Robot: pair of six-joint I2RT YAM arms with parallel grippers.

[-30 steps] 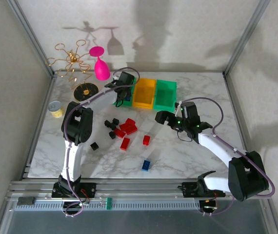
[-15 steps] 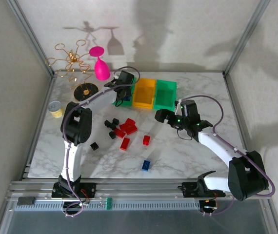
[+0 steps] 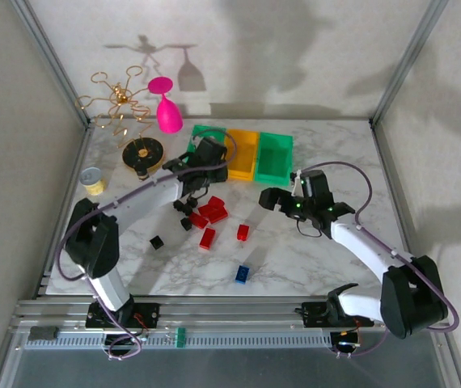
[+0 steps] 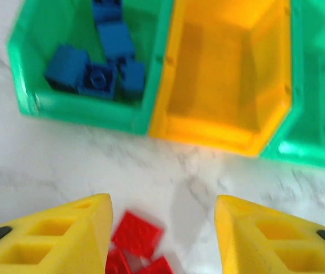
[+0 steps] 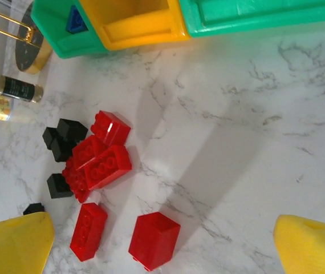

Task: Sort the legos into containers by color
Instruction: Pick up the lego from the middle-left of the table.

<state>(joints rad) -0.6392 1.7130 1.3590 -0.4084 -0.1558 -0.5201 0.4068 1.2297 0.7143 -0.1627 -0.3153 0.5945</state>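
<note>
Three containers stand in a row at the back: a left green bin (image 3: 205, 133) (image 4: 43, 105) holding several blue legos (image 4: 97, 77), a yellow-orange bin (image 3: 243, 153) (image 4: 231, 128), and a right green bin (image 3: 275, 158) (image 4: 316, 151). My left gripper (image 3: 205, 162) (image 4: 162, 240) hovers just in front of the bins, open with nothing between its fingers; red legos (image 4: 137, 234) lie below it. Red legos (image 3: 211, 210) (image 5: 102, 162) and black legos (image 3: 186, 204) (image 5: 65, 134) cluster mid-table. My right gripper (image 3: 272, 198) (image 5: 162, 248) is wide open above bare table to the right of the red legos. A blue lego (image 3: 242, 273) lies near the front.
A pink glass (image 3: 166, 113), a gold wire rack (image 3: 121, 101) and a black disc (image 3: 143, 152) stand at the back left. A small yellow tin (image 3: 92, 179) sits near the left edge. One black lego (image 3: 157, 241) lies apart to the left.
My left gripper has drawn back from over the left green bin toward the red legos and its jaws have opened. The right gripper has shifted slightly.
</note>
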